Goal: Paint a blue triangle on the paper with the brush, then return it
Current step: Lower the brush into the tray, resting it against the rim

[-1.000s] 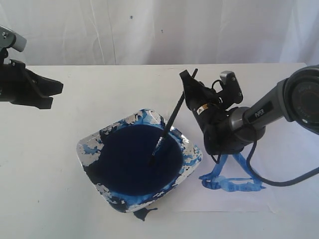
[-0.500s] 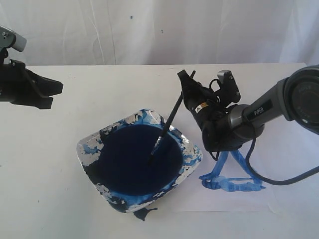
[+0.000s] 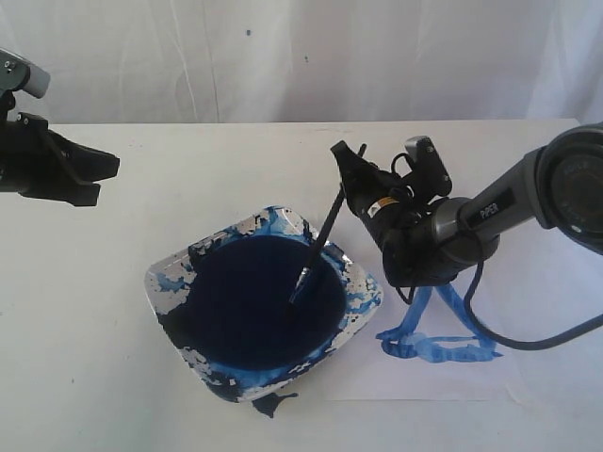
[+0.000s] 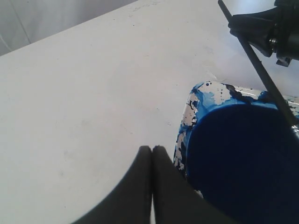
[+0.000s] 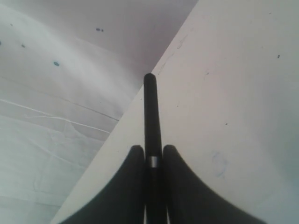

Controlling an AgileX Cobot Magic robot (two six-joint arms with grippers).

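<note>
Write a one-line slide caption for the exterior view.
Right gripper holds the brush angled into the paint dish; the blue triangle is on the paper; left gripper hangs aside.

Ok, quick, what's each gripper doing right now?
Left gripper: closed, holding nothing.
Right gripper: closed on the brush.

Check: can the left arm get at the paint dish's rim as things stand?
Probably yes. Only bare table lies between the left arm's fingers and the nearer rim of the paint dish; the brush, held by the right arm's fingers, slants over the far side. The left fingers are shut, though.
</note>
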